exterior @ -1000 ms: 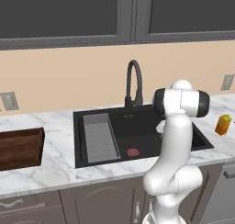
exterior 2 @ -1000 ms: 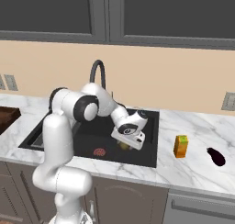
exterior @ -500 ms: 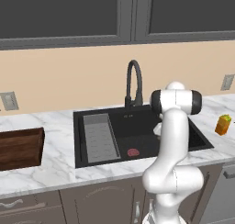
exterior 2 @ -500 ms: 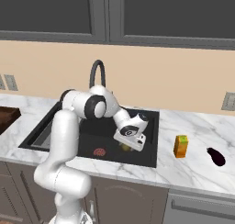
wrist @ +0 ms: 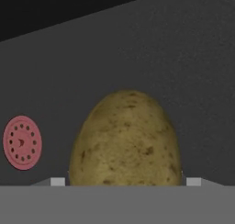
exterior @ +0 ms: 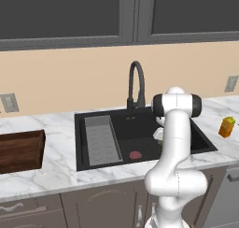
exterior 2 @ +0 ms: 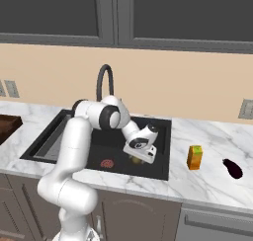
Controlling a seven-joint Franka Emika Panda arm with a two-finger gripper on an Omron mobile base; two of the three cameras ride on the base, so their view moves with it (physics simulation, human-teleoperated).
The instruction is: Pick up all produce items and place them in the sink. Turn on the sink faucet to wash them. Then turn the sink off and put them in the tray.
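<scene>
Arm swung right, potato [wrist: 125, 140] in sink [exterior: 93, 159]

Olive-yellow potato [wrist: 125, 140] held above black sink [exterior 2: 74, 122] floor; purple eggplant [exterior 2: 232, 168] on counter.

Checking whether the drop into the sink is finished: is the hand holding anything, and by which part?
Yes, the potato, by its sides. The olive-yellow roundish potato sits between the wide-spread fingertips of the hand, low in the black sink.

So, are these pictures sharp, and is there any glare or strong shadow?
Left and right base views: even flat light, no glare, black sink interior dark. Hand view: potato close, texture slightly soft, red drain disc clear.
</scene>
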